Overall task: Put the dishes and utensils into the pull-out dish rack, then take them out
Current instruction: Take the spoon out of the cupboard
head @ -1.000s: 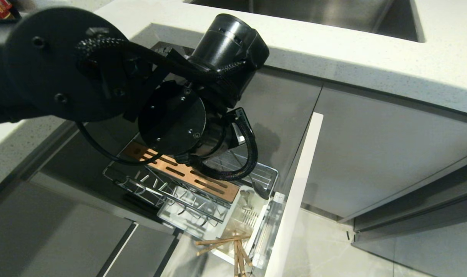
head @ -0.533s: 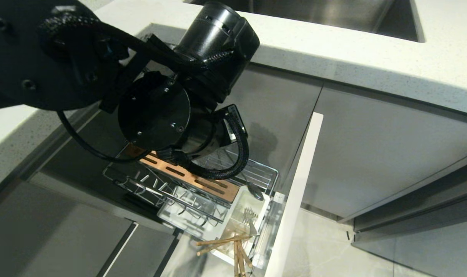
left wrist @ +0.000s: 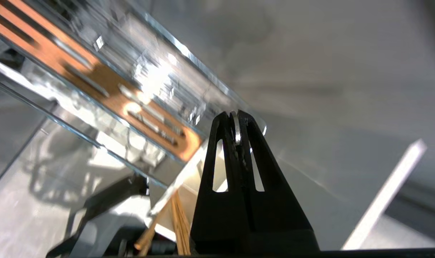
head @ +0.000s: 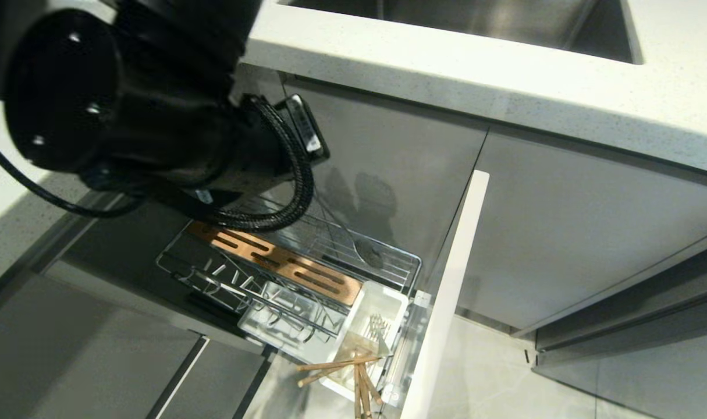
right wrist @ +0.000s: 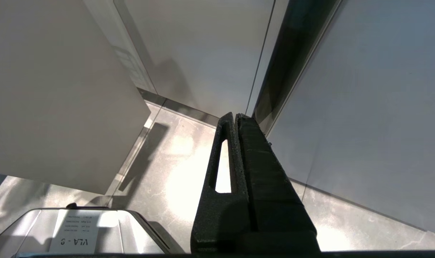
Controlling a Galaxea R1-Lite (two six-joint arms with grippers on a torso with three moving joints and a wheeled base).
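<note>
One slim silver spoon (head: 353, 241) is pinched by its handle in the closed left gripper (left wrist: 236, 123), its bowl hanging above the pull-out dish rack (head: 408, 262), and could slip or snag the wires.

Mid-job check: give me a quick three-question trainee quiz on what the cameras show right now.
1. True or false: the left gripper is shut on the slim silver metal utensil.
2. Where do the light-brown wooden chopsticks rest? A) in the white plastic cutlery cup; B) in the slotted tan wooden strip; C) on the speckled countertop.
3. Fill in: the right gripper is ____ and holds nothing.
Key: 1 true; 2 A; 3 shut.
</note>
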